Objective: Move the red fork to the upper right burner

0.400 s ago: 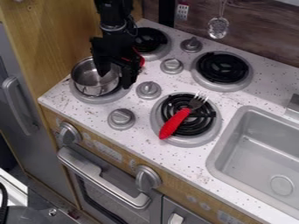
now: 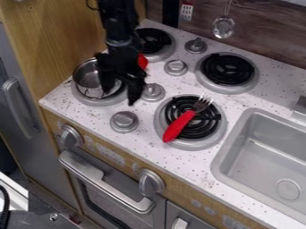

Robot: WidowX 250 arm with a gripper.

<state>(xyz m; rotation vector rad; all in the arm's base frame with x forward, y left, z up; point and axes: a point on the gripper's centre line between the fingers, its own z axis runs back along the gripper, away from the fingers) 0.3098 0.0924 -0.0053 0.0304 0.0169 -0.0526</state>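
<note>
The gripper (image 2: pixel 120 97) has moved nearer the red fork (image 2: pixel 179 126).

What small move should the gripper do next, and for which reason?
Probably best to bring the open gripper above the red fork: it hangs by the metal pot, while the fork lies on the lower right burner, not the upper one.

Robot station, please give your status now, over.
Gripper open, beside metal pot. Red fork lying on lower right burner, upper right burner not reached. Possible obstacle: knob between gripper and fork.
</note>
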